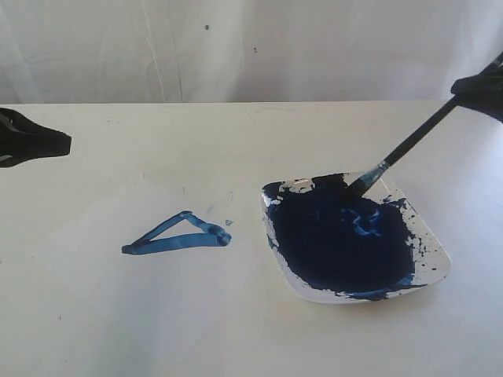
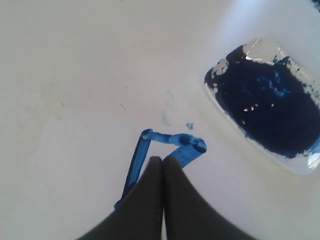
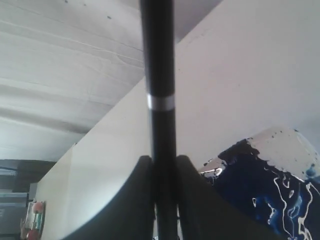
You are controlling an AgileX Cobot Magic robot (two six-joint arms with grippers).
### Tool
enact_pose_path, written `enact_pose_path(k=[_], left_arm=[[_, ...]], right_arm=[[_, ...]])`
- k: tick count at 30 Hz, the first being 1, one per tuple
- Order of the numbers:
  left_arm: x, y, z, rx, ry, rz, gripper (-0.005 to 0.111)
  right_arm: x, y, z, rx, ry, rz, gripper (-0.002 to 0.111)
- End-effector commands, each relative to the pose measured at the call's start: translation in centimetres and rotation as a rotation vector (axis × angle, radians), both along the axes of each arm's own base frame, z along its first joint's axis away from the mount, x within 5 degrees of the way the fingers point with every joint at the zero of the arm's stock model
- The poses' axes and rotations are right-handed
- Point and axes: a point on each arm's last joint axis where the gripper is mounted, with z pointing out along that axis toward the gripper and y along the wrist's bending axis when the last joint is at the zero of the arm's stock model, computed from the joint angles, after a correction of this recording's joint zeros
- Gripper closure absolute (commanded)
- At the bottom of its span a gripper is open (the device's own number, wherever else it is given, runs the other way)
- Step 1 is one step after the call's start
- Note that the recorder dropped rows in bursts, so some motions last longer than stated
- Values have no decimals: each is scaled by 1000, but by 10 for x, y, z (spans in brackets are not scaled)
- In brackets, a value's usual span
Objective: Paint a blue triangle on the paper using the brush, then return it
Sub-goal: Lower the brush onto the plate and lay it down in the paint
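A streaky blue triangle (image 1: 179, 234) lies on the off-white paper (image 1: 102, 275), left of the white dish (image 1: 437, 263). The triangle (image 2: 170, 142) also shows in the left wrist view, just beyond my left gripper (image 2: 162, 159), which is shut with nothing in it. That left gripper (image 1: 61, 144) hovers at the far left edge of the exterior view. My right gripper (image 1: 464, 88) at the upper right is shut on the brush (image 1: 405, 149) by its black handle. The brush slants down, its bristles in the dark paint inside the dish's far rim. In the right wrist view the brush (image 3: 159, 75) passes between the fingers of the right gripper (image 3: 164, 160).
The square dish (image 2: 216, 70) holds a pool of dark navy paint (image 1: 342, 239) with smears on its rim. A few tiny blue specks (image 1: 228, 222) sit on the paper near the triangle. A white backdrop (image 1: 236, 47) rises behind the table.
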Motion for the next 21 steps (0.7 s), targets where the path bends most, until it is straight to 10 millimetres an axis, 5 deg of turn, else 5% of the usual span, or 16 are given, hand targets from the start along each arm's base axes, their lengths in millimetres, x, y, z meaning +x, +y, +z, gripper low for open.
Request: enact_pose_path(k=[1,7,21], left_arm=[[-1,-10,4,-147,20,-34,107],[6,-37,-13,-159,30,-198,107],[5,-59,-14,-36,-301,-480,107]], right_arm=[[2,-5,-34,12,90,-39,108],[7,4,-59,153,169,-38,108],[2,21,-55,211,159,79,108]])
